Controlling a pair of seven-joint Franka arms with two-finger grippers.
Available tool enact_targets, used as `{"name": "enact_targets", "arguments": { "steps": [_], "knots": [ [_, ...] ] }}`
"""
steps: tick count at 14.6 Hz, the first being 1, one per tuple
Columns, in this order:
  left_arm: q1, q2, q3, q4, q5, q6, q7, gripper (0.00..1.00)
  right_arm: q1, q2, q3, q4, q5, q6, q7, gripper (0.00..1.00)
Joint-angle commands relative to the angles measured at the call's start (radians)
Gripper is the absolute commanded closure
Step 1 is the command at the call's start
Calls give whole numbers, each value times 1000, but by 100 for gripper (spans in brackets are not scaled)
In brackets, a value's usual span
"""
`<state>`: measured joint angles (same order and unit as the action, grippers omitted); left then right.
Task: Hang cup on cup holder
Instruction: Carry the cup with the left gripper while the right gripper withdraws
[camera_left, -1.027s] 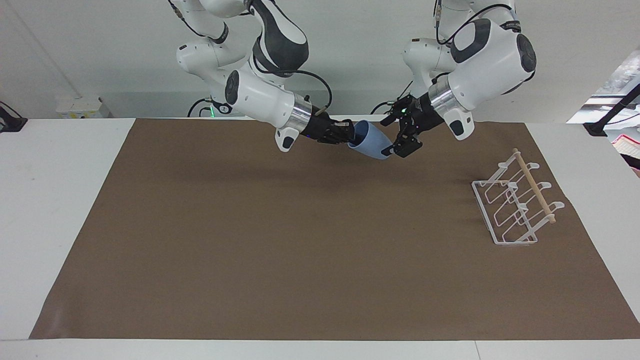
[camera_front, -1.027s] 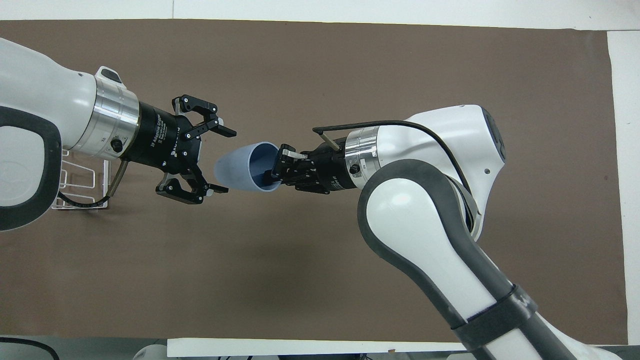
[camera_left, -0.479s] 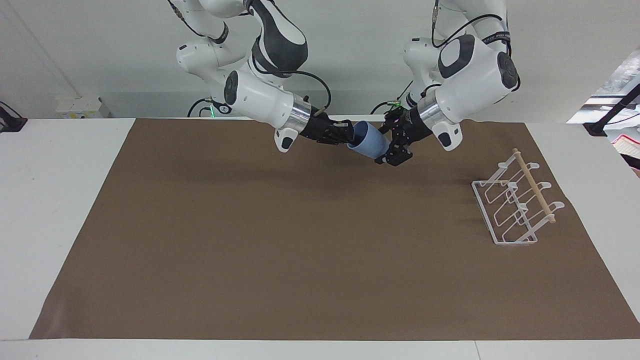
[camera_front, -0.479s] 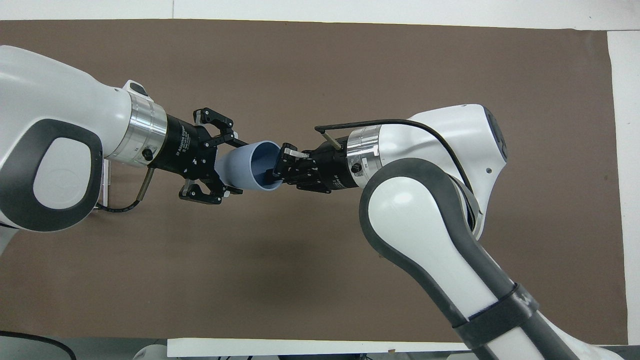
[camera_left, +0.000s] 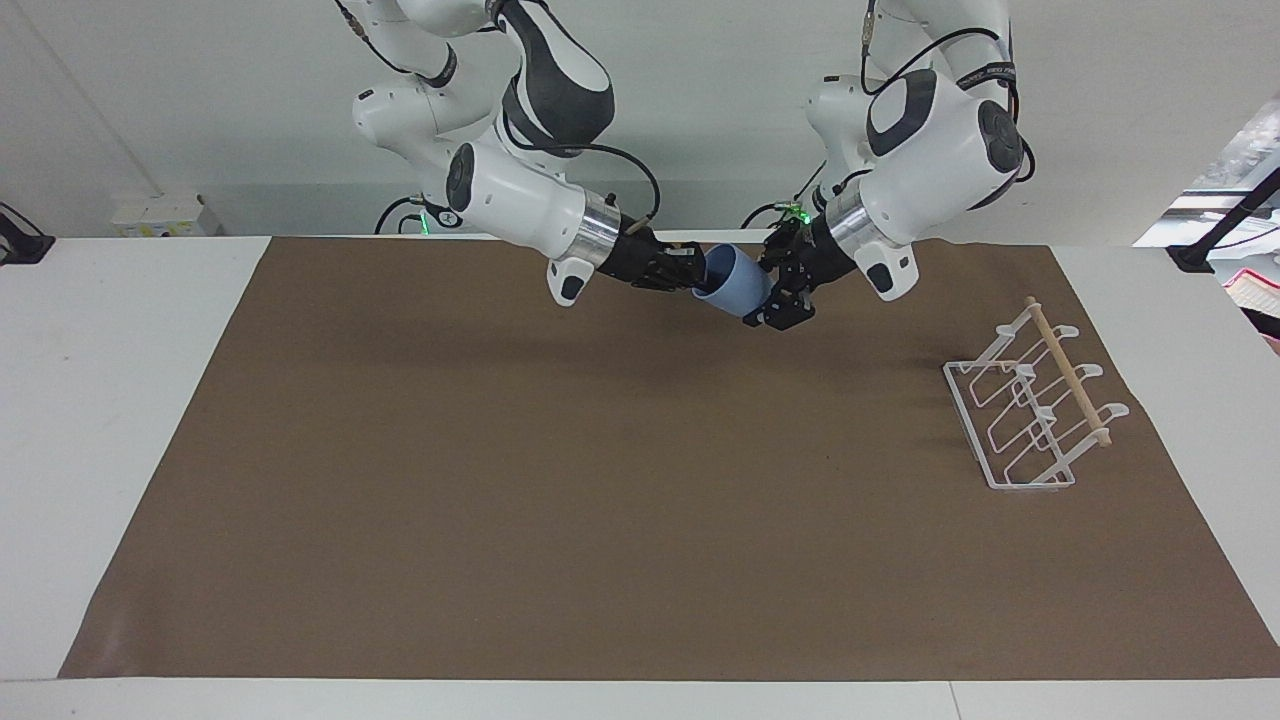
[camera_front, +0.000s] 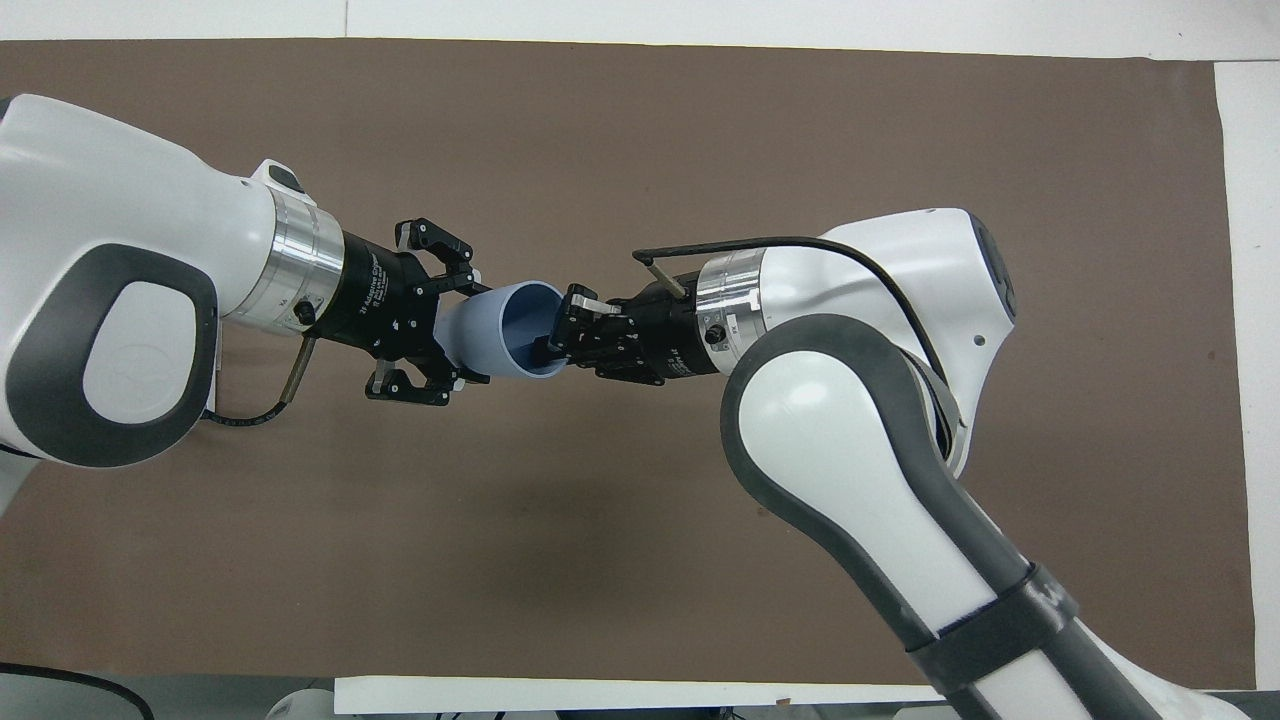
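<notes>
The light blue cup (camera_left: 737, 286) hangs on its side in the air over the middle of the mat's depth; it also shows in the overhead view (camera_front: 485, 338). My right gripper (camera_left: 700, 272) is shut on the cup's rim, one finger inside the mouth (camera_front: 556, 346). My left gripper (camera_left: 776, 290) is closed on the cup, with its fingers on either side of the cup's closed end (camera_front: 474, 332). The white wire cup holder (camera_left: 1030, 412) with its wooden dowel stands on the mat toward the left arm's end. In the overhead view the left arm hides it.
A brown mat (camera_left: 600, 480) covers most of the white table (camera_left: 110, 400). Dark clamps and clutter sit at the table's corners near the robots (camera_left: 1215, 240).
My left gripper has moved in toward the cup, from just beside its closed end to straddling it. The right gripper has held the cup almost still.
</notes>
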<state>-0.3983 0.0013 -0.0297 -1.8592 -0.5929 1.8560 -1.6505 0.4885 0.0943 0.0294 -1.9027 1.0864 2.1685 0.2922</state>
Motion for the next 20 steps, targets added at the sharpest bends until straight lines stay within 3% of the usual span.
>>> {"name": "enact_targets", "arguments": {
  "steps": [1, 3, 5, 7, 11, 16, 20],
  "knots": [
    [45, -3, 16, -5, 98, -9, -43, 100, -59, -16, -8, -1, -11, 10, -5, 1],
    [47, 5, 16, -3, 343, -6, -72, 100, -137, -37, -8, -1, -142, 13, -7, 1],
    [62, 11, 17, 12, 547, -21, -72, 100, -236, -76, -6, 2, -425, -12, -40, 1],
    [69, 34, 16, 53, 773, -67, -60, 100, -319, -96, -9, 31, -624, -146, -47, 1],
    [-5, 74, 13, 77, 1231, -199, -69, 100, -454, -97, -11, 190, -1010, -438, -56, 1],
    [-8, 143, 11, 42, 1744, -267, -254, 100, -568, -85, -8, 469, -1149, -807, -252, 1],
    [-7, 265, 11, 38, 2001, -385, -415, 100, -565, -79, -2, 452, -1179, -862, -281, 1]
  ]
}}
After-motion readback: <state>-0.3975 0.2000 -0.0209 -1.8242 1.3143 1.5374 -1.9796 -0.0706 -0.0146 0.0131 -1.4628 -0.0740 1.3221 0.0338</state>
